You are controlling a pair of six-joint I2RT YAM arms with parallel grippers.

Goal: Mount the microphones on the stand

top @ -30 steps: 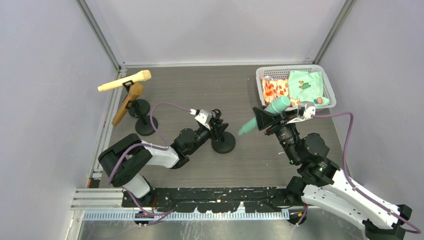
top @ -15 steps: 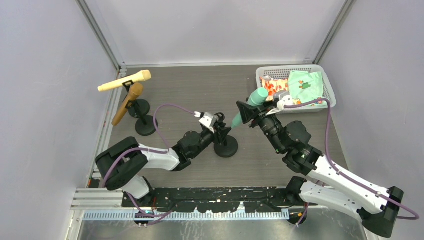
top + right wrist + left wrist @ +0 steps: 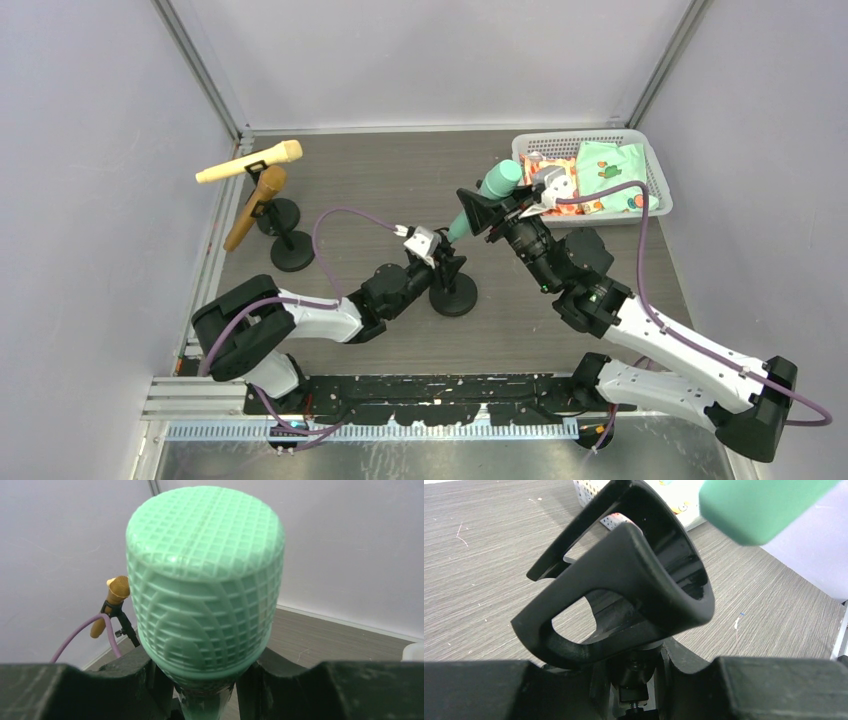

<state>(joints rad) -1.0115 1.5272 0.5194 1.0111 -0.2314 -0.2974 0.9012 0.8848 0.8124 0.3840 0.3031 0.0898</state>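
Grey tabletop (image 3: 380,180), left hand (image 3: 440,262) clamping stand (image 3: 455,298), right hand (image 3: 487,205) clamping mint-green microphone (image 3: 500,180), tip near clip (image 3: 639,575) rim

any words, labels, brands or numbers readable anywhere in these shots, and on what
No readable text in any view.
mint-green microphone: only a moulded grid on the head, no lettering.
black microphone stand: plain, no marking.
green printed item in the white basket: small pictures; any writing is too small to read.
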